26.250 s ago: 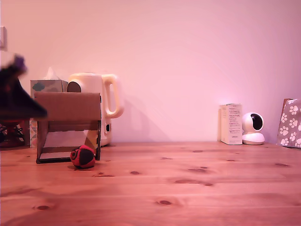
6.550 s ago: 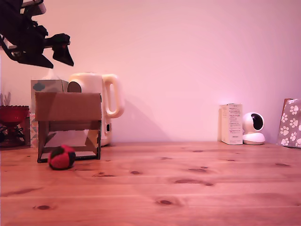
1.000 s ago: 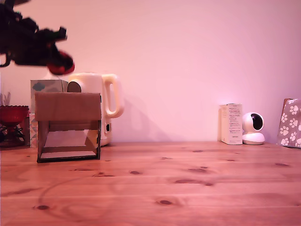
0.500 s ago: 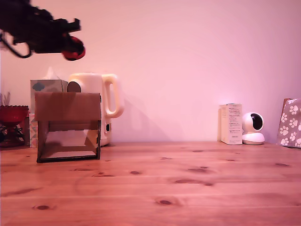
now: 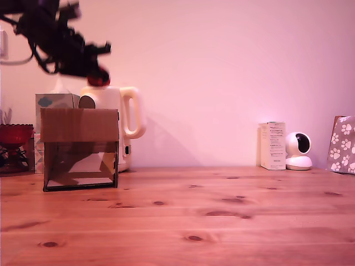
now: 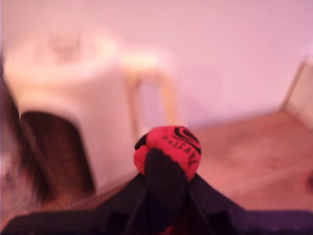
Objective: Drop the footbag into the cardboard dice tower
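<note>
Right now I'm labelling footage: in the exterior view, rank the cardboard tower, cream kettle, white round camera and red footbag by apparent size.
1. Brown cardboard dice tower
2. Cream plastic kettle, partly hidden
3. White round camera
4. Red-and-black footbag, mostly covered by the hand

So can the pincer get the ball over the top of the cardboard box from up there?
Probably yes. The pincer holds the footbag above the cardboard dice tower, and nothing lies between them.
</note>
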Available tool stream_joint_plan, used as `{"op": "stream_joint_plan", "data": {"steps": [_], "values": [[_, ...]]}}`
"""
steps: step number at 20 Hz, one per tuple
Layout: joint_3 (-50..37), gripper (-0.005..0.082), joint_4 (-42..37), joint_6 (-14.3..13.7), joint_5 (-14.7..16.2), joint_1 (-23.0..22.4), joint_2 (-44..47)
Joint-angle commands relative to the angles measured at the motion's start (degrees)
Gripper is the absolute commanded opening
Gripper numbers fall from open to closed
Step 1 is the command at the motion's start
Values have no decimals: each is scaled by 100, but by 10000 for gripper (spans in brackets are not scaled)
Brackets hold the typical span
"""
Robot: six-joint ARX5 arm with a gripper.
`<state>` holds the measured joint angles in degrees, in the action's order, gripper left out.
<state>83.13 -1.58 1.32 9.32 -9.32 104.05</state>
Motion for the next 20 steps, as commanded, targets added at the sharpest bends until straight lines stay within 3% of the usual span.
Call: {"op": "stream_joint_plan", "data": {"steps": [1,6,7,10,11,17,19,20], "values": [[155,76,72,-26,7,55,136],[155,85,28,-28,33,74,138],[155,155,22,-31,85,74,138],[155,612,33,-28,140,70,138],[155,658,33,-28,68,70,136],[168,619,339,-31,31,68,79],[175,491,787,-50,87,50,-15],[175,386,1053,-48,120,39,-74]]}}
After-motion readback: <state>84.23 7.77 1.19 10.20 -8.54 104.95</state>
